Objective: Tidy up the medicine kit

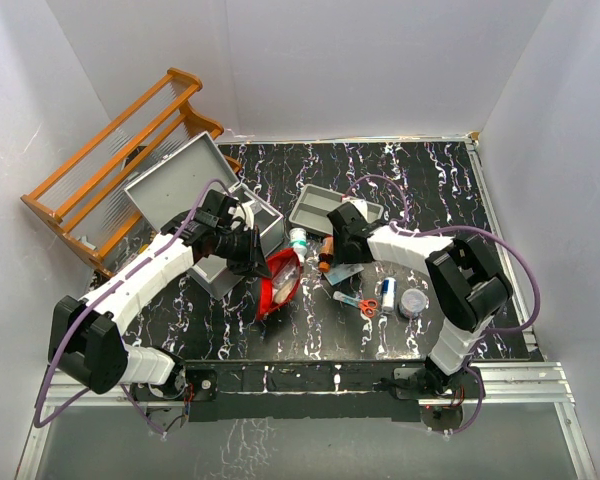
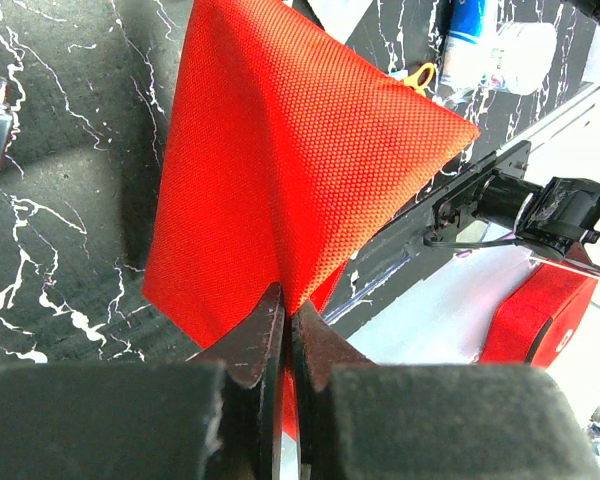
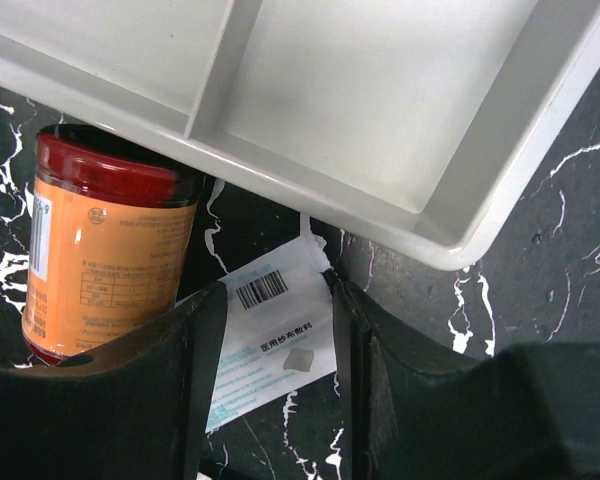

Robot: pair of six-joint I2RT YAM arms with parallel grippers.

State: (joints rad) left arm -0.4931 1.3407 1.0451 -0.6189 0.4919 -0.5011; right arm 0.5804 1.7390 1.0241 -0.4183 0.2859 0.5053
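The medicine kit, a grey metal case, stands open at the left with its lid tilted back. My left gripper is just in front of it. In the left wrist view it is shut on an edge of the red fabric pouch, which also shows in the top view. My right gripper is open. In the right wrist view its jaws straddle a flat white gauze packet on the table. An orange bottle with a red cap lies beside the packet.
The shallow grey two-compartment tray sits behind my right gripper, with its rim close in the right wrist view. Scissors, a blue-white tube and a round container lie at the front right. A wooden rack stands at the back left.
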